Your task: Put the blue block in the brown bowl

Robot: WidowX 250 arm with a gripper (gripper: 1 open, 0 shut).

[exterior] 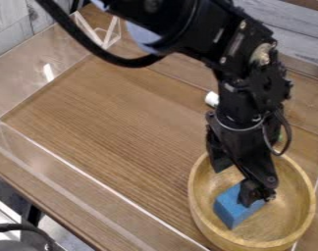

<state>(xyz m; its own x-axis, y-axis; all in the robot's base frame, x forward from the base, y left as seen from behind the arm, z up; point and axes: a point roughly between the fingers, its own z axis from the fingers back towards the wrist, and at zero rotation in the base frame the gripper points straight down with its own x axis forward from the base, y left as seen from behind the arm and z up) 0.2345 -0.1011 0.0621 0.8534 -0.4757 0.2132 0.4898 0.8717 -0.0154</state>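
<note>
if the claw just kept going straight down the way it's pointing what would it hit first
Most likely the blue block, lying in the brown bowl right below the open claw. Depth is unclear; it might reach the bowl's floor beside it.

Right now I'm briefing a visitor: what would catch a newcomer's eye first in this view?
The big black robot arm dominates the upper right, reaching down over the brown bowl at the bottom right. Inside the bowl lies the bright blue block, just under the open tool. All of it sits on a wooden table.

Bulky matte-black arm point(188, 39) with looping black cables; its dark fingers point(260, 186) look slim, perhaps ridged.
</note>
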